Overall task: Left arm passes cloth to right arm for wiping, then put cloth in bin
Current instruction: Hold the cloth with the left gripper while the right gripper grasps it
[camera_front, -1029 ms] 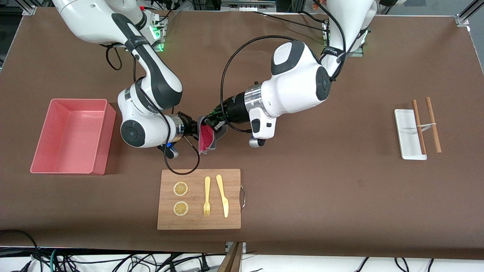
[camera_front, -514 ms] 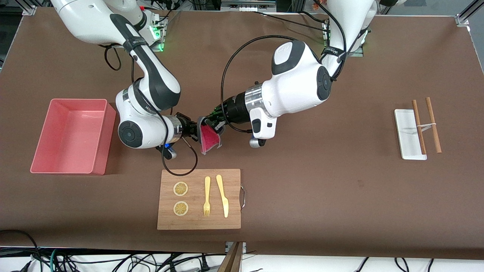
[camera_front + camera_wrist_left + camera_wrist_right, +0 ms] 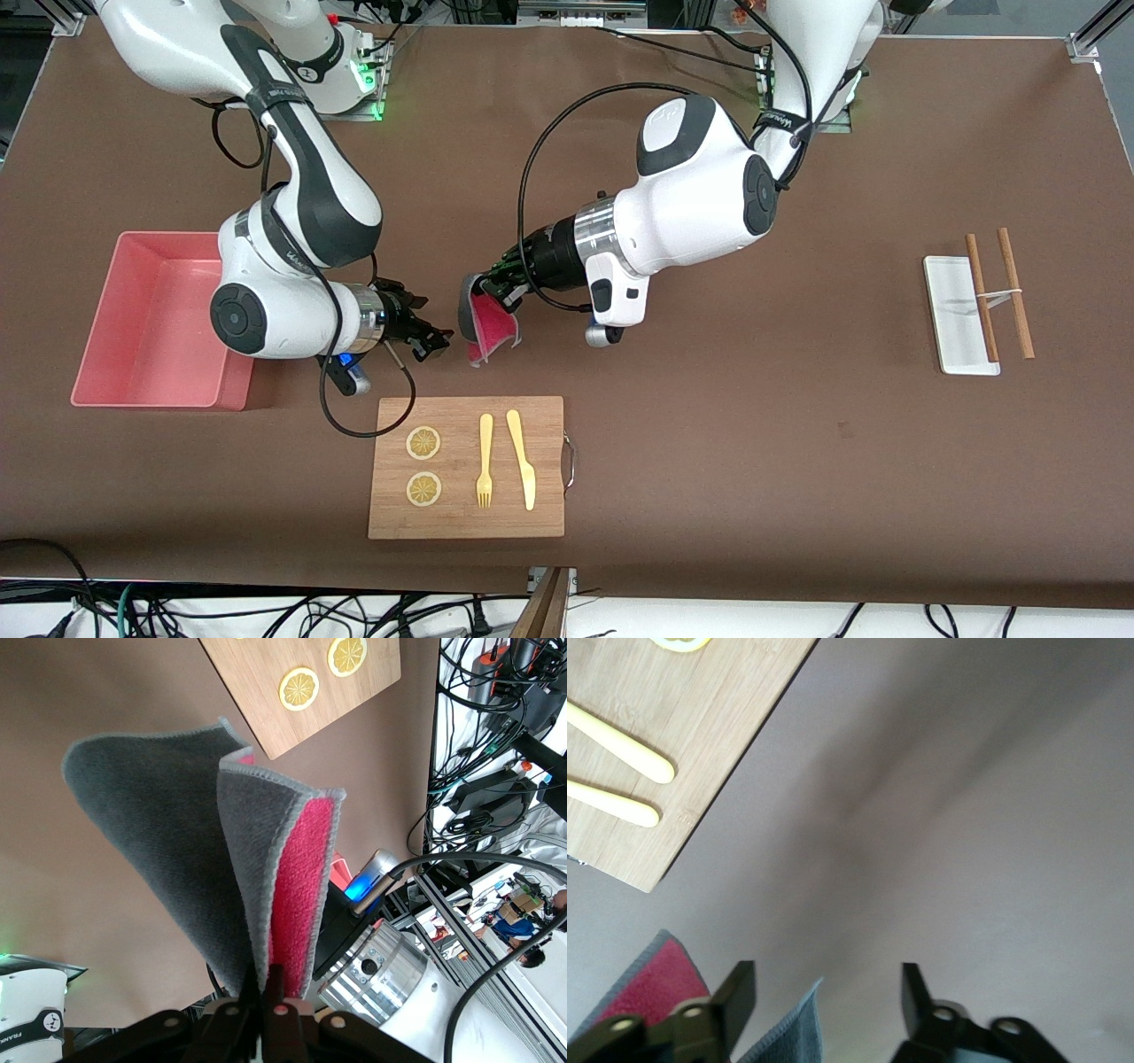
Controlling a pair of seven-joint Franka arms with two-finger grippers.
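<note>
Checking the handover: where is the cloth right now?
In the front view the cloth hangs from the left claw above the table, over the spot just farther from the camera than the wooden board; the open right claw is beside it, not touching.

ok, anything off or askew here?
Handover looks missed: the cloth hangs only from the left gripper, while the right gripper sits open and empty beside it. Board items lie tidy.

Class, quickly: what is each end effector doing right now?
Left end effector: closed, holding the cloth above the table.
Right end effector: open, empty, beside the cloth.
</note>
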